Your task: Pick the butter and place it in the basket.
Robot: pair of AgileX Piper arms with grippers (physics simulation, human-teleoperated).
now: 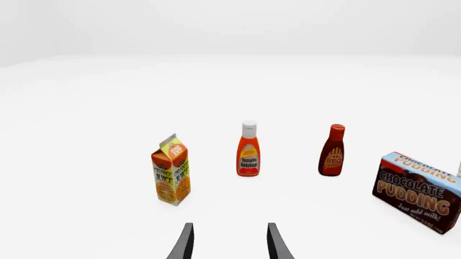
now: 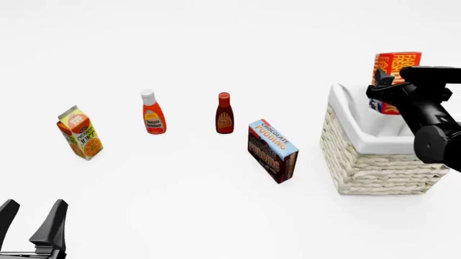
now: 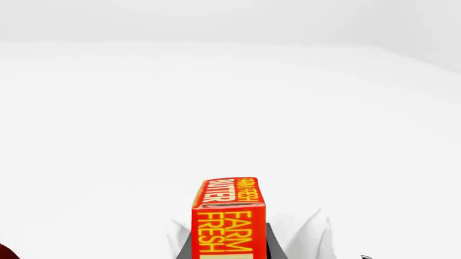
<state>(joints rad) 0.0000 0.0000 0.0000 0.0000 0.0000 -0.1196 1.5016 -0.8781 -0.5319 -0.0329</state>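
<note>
The butter [image 2: 394, 67], a red and orange box, is held upright in my right gripper [image 2: 392, 89] above the back of the basket [image 2: 374, 162], a cream wicker basket with a white cloth lining. In the right wrist view the butter [image 3: 226, 218] sits between the two fingers, with the basket's white lining [image 3: 303, 229] below it. My left gripper [image 2: 32, 221] is open and empty at the near left of the table, and its fingertips [image 1: 185, 240] show low in the left wrist view.
An orange juice carton [image 2: 80, 133], a tomato ketchup bottle [image 2: 153, 113], a BBQ sauce bottle [image 2: 224, 114] and a chocolate pudding box [image 2: 272, 150] stand in a row left of the basket. They also show in the left wrist view, the pudding box nearest.
</note>
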